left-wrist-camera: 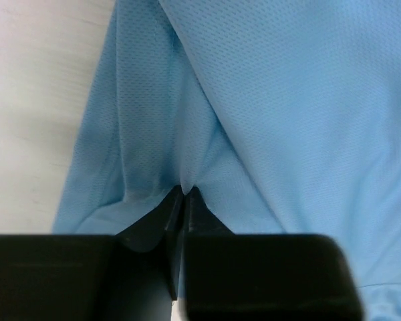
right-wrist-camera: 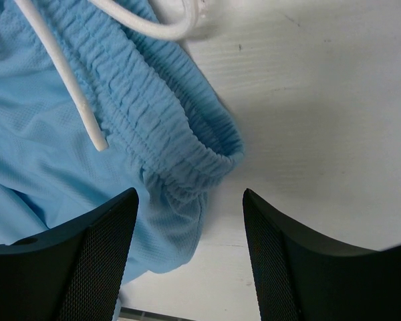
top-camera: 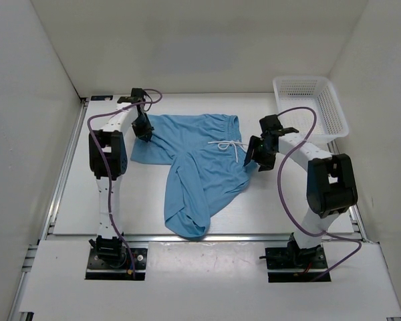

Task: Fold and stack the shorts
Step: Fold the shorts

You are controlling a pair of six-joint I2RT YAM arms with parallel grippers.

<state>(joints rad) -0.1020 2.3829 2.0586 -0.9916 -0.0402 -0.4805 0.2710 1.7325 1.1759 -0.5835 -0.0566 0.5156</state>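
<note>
One leg of the shorts (top-camera: pixel 187 200) reaches toward the near edge of the white table (top-camera: pixel 73 207). The rest of the light blue cloth lies spread out in the middle of the table. On the right, the right gripper (right-wrist-camera: pixel 190 200) has its fingers wide apart. The bunched end of the stretchy waistband (right-wrist-camera: pixel 160 127) lies between them, near the white drawstring (top-camera: pixel 228 146). A bit farther back on the left, the left gripper (left-wrist-camera: pixel 185 194) has its fingers squeezed together on a small pinch of the shorts. A white basket (top-camera: pixel 334 110) sits in the far right corner.
</note>
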